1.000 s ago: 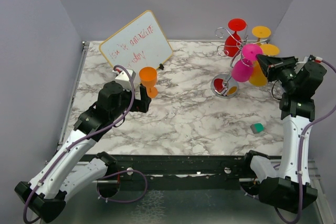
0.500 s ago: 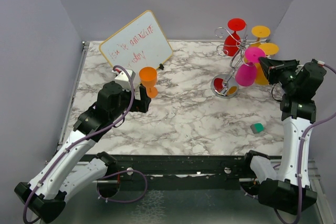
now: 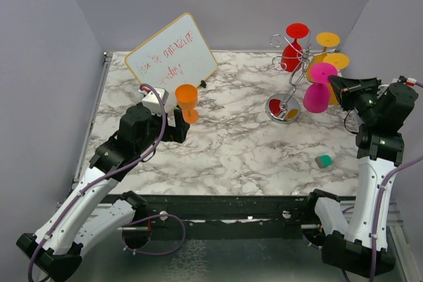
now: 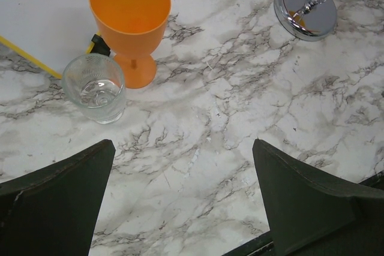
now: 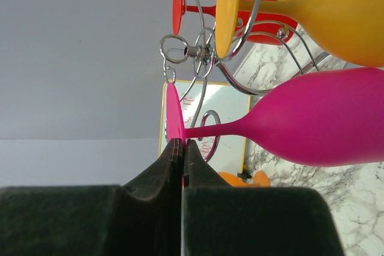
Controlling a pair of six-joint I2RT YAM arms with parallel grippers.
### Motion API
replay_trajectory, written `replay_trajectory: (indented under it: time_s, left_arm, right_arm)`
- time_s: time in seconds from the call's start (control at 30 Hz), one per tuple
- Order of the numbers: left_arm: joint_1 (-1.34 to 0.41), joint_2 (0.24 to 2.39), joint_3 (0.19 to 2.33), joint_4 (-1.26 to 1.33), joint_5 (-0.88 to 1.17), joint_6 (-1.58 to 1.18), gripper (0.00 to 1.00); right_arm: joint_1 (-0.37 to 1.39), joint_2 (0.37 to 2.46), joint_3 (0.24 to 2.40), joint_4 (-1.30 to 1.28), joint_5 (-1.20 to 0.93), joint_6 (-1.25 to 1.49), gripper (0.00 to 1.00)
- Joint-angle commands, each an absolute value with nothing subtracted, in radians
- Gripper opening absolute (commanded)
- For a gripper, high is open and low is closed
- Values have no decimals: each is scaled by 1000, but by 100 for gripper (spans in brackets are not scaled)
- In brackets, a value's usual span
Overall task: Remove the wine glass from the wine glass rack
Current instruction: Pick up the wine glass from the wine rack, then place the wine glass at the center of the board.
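Observation:
The wine glass rack (image 3: 283,108) stands at the back right, a silver wire stand with a mirrored base and scroll arms (image 5: 204,52). A red glass (image 3: 291,47) and yellow glasses (image 3: 328,39) hang upside down from it. A pink wine glass (image 3: 316,96) hangs bowl down just right of the arms, and my right gripper (image 3: 335,85) is shut on the rim of its foot (image 5: 173,112). Its stem and bowl (image 5: 324,118) stick out sideways past the fingertips. My left gripper (image 4: 183,146) hangs open over bare marble, near an upright orange wine glass (image 4: 131,22).
A small clear glass (image 4: 95,88) stands beside the orange glass. A whiteboard (image 3: 172,57) with red writing leans at the back left. A small teal block (image 3: 323,161) lies near the right arm. Grey walls close in three sides.
My right gripper has drawn to the right and slightly nearer, carrying the pink glass by its foot away from the rack's scroll arms. The left arm has barely moved.

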State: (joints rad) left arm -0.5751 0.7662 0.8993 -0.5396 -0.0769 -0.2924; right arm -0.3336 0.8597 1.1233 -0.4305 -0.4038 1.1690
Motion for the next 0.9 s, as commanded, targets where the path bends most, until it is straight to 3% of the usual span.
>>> replay_trajectory:
  time_s: [0.0, 0.37, 0.53, 0.7, 0.87]
  left_arm:
    - [-569, 741, 889, -534, -39, -293, 99]
    - [-569, 689, 870, -547, 19, -305, 99]
    - [-568, 685, 898, -581, 51, -298, 99]
    - [-569, 692, 952, -591, 66, -313, 99]
    - [-569, 690, 976, -591, 133, -346, 99]
  right_arm:
    - [-327, 818, 1150, -505, -409, 1136, 0]
    - [-315, 711, 1156, -564, -452, 1065, 1]
    - [-205, 679, 1155, -422, -634, 913, 1]
    - [-148, 707, 1206, -520, -791, 774, 1]
    - [-111, 726, 1180, -454, -948, 743, 1]
